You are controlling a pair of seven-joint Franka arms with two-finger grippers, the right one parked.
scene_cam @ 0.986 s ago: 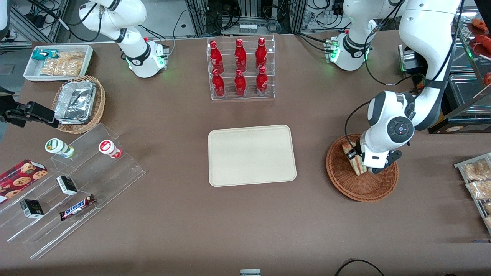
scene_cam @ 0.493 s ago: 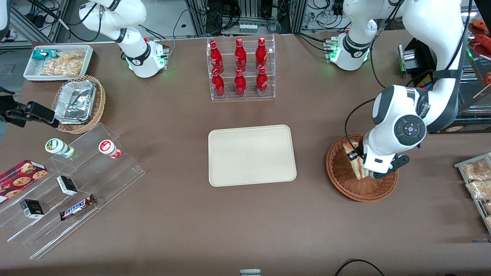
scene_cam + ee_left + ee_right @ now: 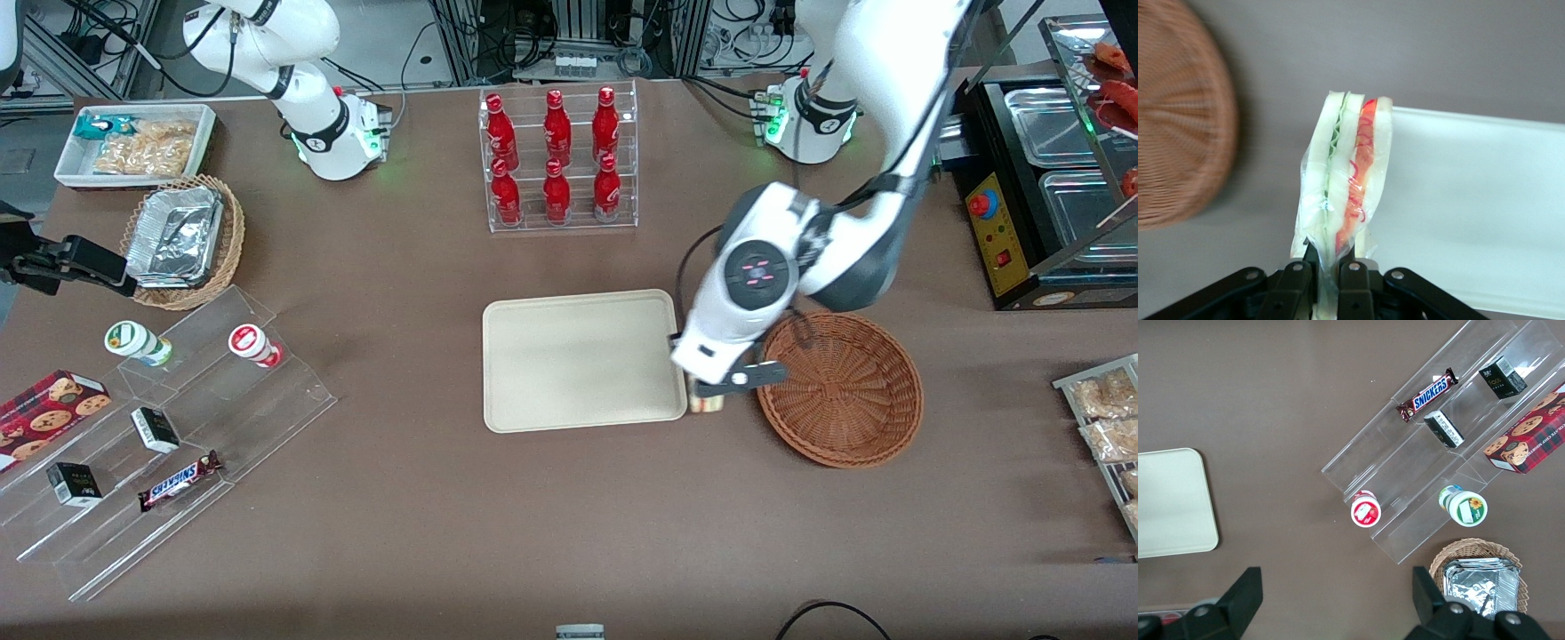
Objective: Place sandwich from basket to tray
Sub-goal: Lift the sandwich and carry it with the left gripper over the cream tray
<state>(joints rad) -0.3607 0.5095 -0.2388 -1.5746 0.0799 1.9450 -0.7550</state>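
Now the gripper [image 3: 1326, 267] is clamped on the sandwich [image 3: 1346, 180], pinching the wrapped wedge at its lower end so the red, pink and green layers stand up between the fingers [image 3: 1293, 277]. In the front view the gripper [image 3: 707, 391] hangs in the gap between the basket [image 3: 840, 388] and the tray [image 3: 582, 360], and only a small end of the sandwich [image 3: 707, 404] shows under the wrist, above the table [image 3: 444, 533] just beside the tray's rim.

Around the route, a clear rack of red bottles [image 3: 557, 156] stands farther from the front camera than the tray, well apart from the arm. Toward the parked arm's end lie a stepped clear display [image 3: 178, 427] with a Snickers bar [image 3: 180, 480], and a tan basket with foil trays [image 3: 182, 240]. Nothing sits between the sandwich and the tray.

Half a second ago the gripper was down in the basket with the sandwich; since then it has lifted out and swung toward the tray, leaving the basket empty.
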